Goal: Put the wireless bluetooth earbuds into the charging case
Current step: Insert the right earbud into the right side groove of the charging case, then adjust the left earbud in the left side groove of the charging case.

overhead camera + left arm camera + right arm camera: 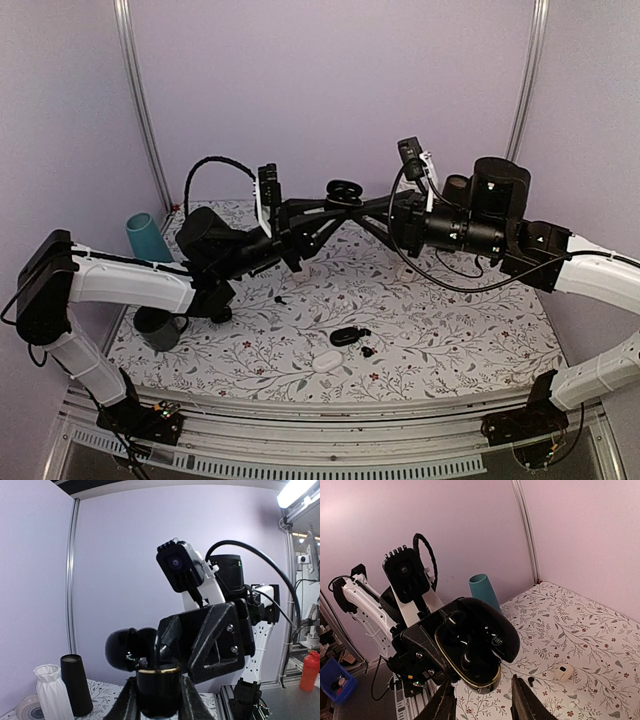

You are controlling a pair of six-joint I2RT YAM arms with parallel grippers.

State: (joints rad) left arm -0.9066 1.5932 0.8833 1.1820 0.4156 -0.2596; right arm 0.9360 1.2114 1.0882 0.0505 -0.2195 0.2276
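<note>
Both arms are up and meeting in mid-air over the floral surface [450,320]. The left end effector [158,702] is pinching the charging case [470,645] from both sides, its gold-rimmed base clamped between the two fingers. The case is hinged wide open, and its lid [122,647] is swung out to one side.

From the right wrist we look straight into the open case. There are glossy dark rounded shapes in its wells, but black on black, I cannot tell whether those are seated earbuds or bare sockets. The right end effector [483,705] is spread, its fingers [442,705] apart with nothing between them. It sits just beside the case, and from the left wrist its black frame fills the view right behind the base.

Down on the surface, near the front edge, a second black case [345,337] lies open. One of the wireless bluetooth earbuds [368,352], a tiny black speck, is just beside it. A closed white case [327,362] sits near them. Another tiny black piece [280,298] lies well apart towards the left arm, too small to identify.

A teal cup [145,237] stands at the back left. A grey mug [160,328] sits by the left arm; its contents cannot be seen.
</note>
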